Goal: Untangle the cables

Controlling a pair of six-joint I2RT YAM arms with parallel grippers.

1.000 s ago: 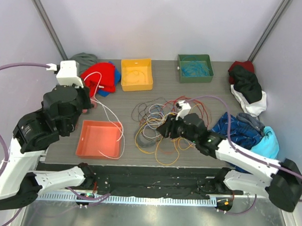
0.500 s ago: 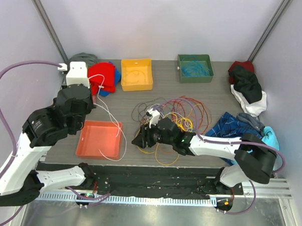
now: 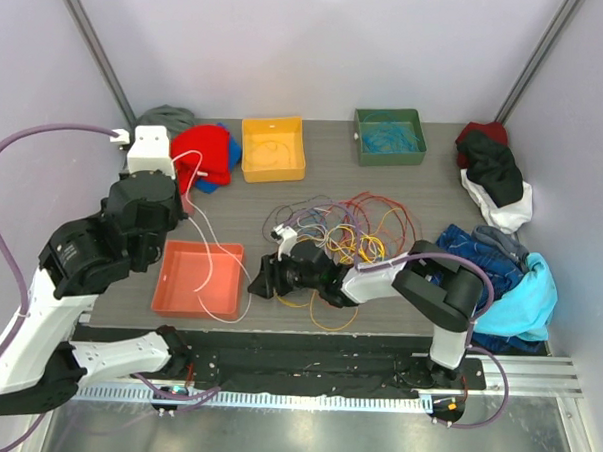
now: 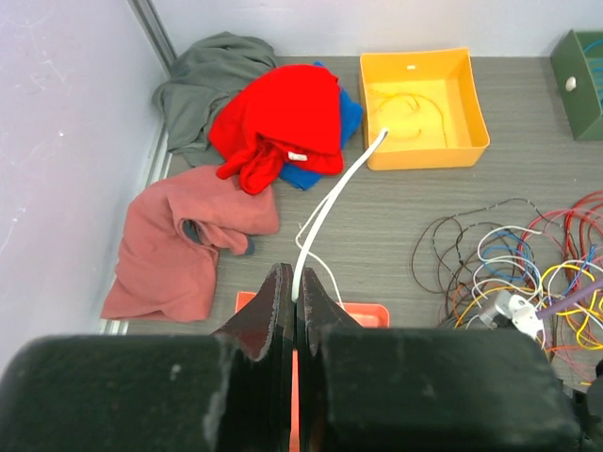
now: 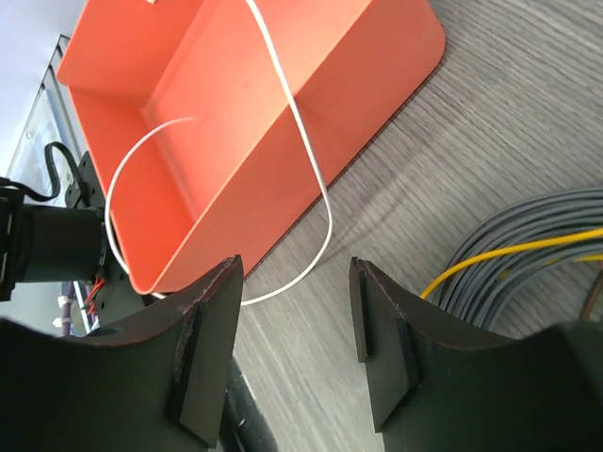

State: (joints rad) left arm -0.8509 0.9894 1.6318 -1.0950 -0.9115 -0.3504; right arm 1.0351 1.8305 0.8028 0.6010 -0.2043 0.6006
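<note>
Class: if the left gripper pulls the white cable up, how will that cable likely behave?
Probably floppy: the white cable droops in loose curves from the left gripper into the red tray. Likely light, being so thin. Its tail may drag over the tray rim.

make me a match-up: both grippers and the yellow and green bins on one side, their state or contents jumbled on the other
Column one:
1. left gripper
2. right gripper
3. yellow square plastic bin
4. green square plastic bin

Column two:
a. holds blue wires
b. open, low over the table beside the orange-red plastic tray
c. shut on the thin white cable
d. holds a loop of yellow wire

Pairs: 1-c, 2-b, 3-d, 4-a
</note>
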